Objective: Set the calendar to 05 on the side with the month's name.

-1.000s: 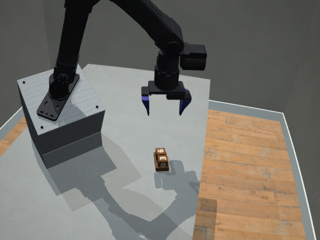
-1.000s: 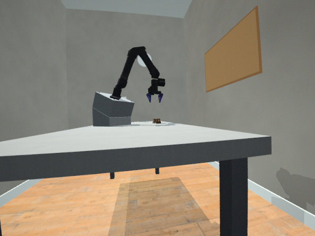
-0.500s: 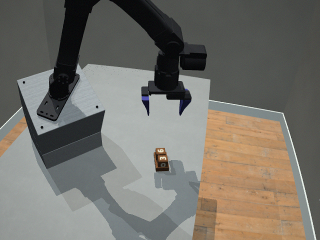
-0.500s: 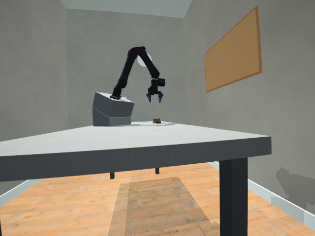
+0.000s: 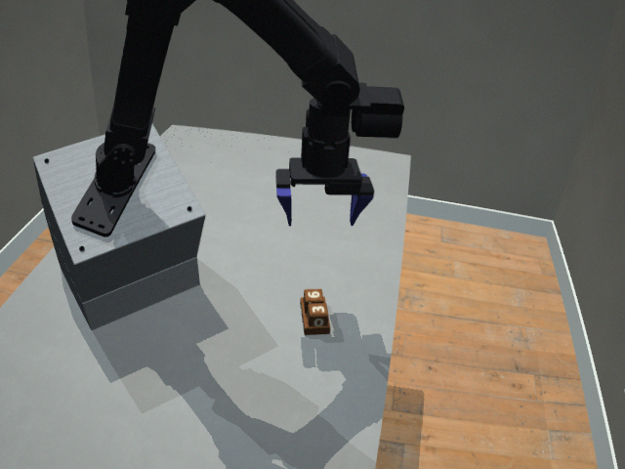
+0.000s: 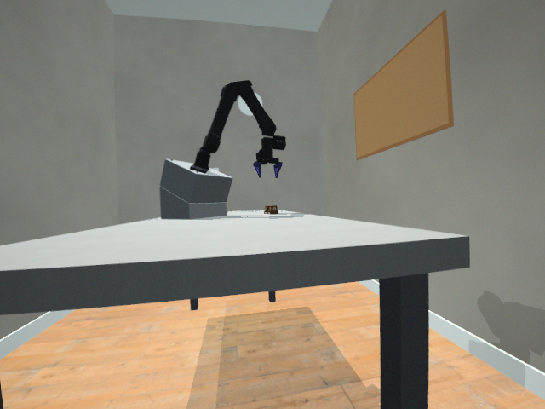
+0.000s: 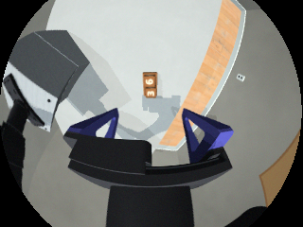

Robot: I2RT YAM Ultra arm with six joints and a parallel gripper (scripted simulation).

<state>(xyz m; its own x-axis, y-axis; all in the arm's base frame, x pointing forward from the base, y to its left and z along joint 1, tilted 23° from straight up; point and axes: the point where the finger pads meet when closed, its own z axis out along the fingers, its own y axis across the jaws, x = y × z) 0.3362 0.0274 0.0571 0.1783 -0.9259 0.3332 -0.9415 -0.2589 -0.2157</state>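
Observation:
A small brown wooden calendar tray lies flat on the grey table. Two brown cubes stand in it side by side. In the top view the far cube shows a 6 on top. The near cube shows a 3 on top and a 0 on its near side. In the wrist view the cubes show a 6 and a 3. My gripper is open and empty. It hangs high above the table, over and a little behind the tray.
The arm's grey base block stands at the table's back left. The table's right edge runs close to the tray, with wooden floor beyond it.

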